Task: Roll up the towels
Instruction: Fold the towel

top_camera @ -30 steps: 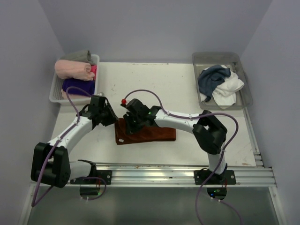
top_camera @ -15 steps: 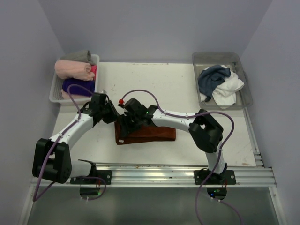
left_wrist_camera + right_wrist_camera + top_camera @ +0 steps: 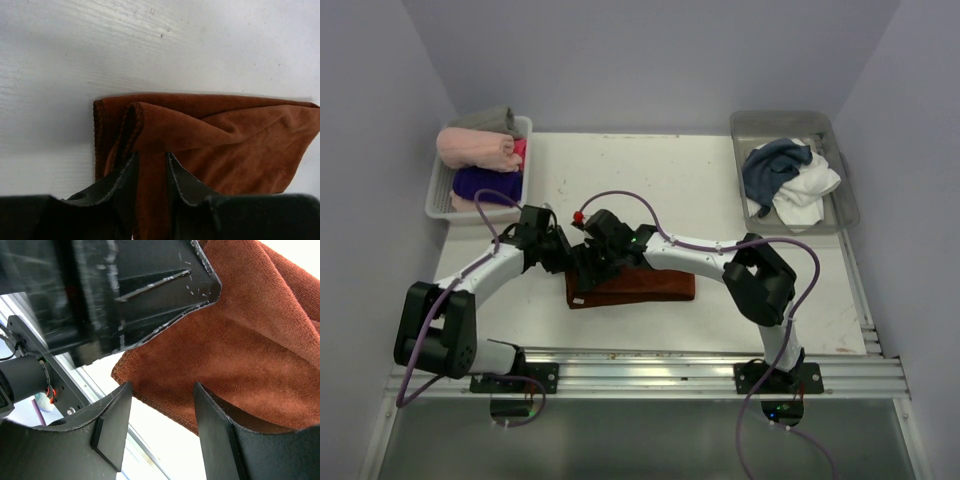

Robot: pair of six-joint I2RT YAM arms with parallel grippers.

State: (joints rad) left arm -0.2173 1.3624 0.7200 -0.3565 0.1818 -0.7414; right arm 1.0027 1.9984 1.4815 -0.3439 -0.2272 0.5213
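The rust-brown towel (image 3: 645, 285) lies folded on the table in front of the arms. My left gripper (image 3: 563, 256) is at its left end, shut on a raised fold of the rust-brown towel (image 3: 210, 130); the cloth fills the gap of the left gripper (image 3: 150, 167). My right gripper (image 3: 592, 262) hovers just beside it over the same end. In the right wrist view the right gripper (image 3: 162, 407) stands open, its fingers apart over the towel's edge (image 3: 210, 370) and holding nothing. A dark slate-blue towel (image 3: 772, 166) and a white towel (image 3: 810, 190) lie crumpled in the clear bin (image 3: 782, 117).
A white tray (image 3: 437, 190) at the back left holds a pale pink roll (image 3: 475, 148), a deep purple roll (image 3: 485, 182) and a grey one (image 3: 492, 118). An aluminium rail (image 3: 700, 365) runs along the near table edge. Walls close in on both sides.
My right gripper has opened and let go of the rust-brown towel. My left arm has moved right, closer to the right gripper, keeping its pinch on the fold.
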